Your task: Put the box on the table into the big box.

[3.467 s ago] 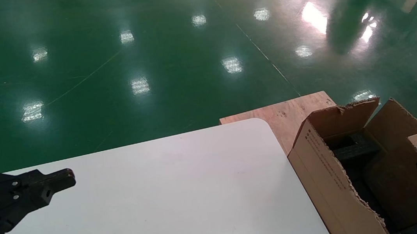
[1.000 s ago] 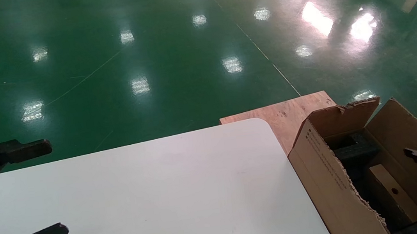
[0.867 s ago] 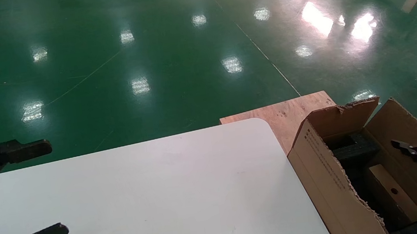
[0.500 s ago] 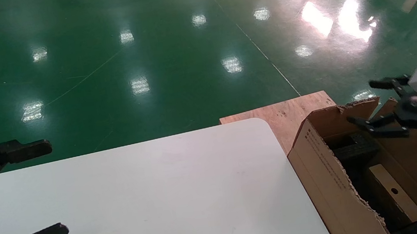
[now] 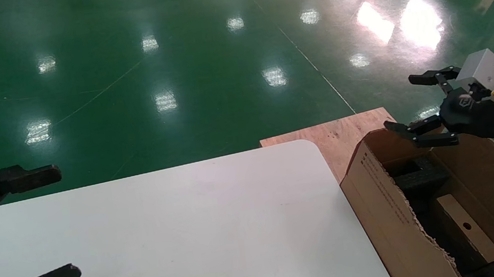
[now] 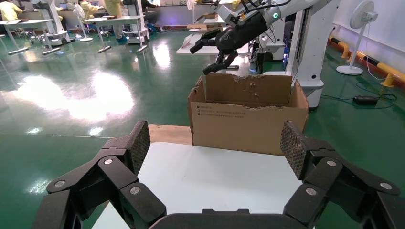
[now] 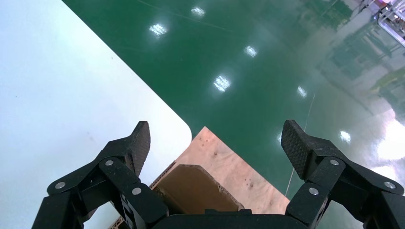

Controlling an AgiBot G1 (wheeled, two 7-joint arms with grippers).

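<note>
Hovering over the near-left edge of the white tabletop, at about 8 o'clock, the left pincer is spread wide, nothing between its fingers. Plywood board lies beyond the tabletop's rounded corner. At 4 o'clock stands the big box, flaps torn, black foam inside. The box lies in it, hole side up, beside the foam. Right pincer, at 3 o'clock, hangs above the carton's far flap, fingers apart and empty.

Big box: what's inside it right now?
Inside the big box: black foam and the small box, hole facing up. The bottom is hidden by its walls.
</note>
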